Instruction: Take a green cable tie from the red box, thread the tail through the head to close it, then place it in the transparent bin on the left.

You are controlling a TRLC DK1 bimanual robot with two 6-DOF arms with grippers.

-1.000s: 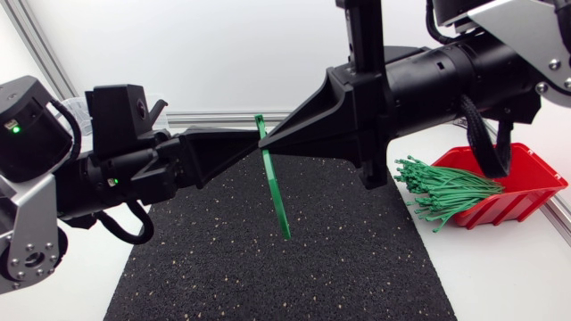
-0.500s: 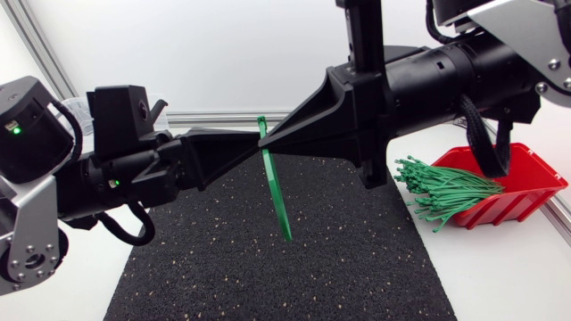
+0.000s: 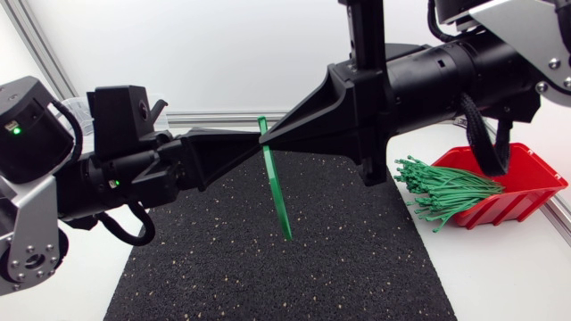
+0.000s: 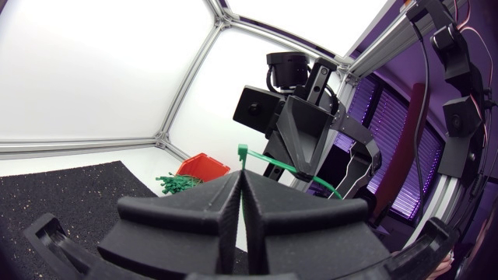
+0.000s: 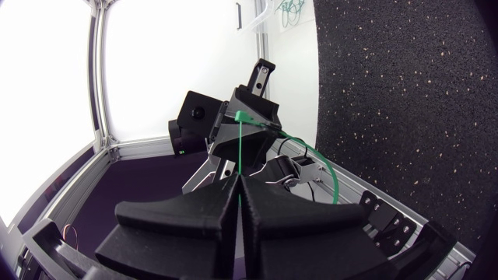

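Observation:
My two grippers meet tip to tip above the black mat [image 3: 268, 259], and a green cable tie [image 3: 276, 192] is pinched where they meet. The left gripper [image 3: 255, 144] is shut on it, and so is the right gripper [image 3: 271, 143]. In the head view the tie's short end sticks up above the tips and its long strap hangs down over the mat. In the left wrist view the cable tie [image 4: 242, 155] rises from my shut left gripper [image 4: 240, 179]. In the right wrist view the cable tie [image 5: 240, 148] leaves my right gripper [image 5: 237, 179] and curves aside.
The red box [image 3: 522, 183] stands at the table's right, with a bundle of green ties [image 3: 446, 189] spilling over its left wall. A clear bin [image 5: 274, 14] holding green ties shows in the right wrist view, past the mat. White table surrounds the mat.
The tie and the two gripper tips have stayed in place. Both grips are unchanged.

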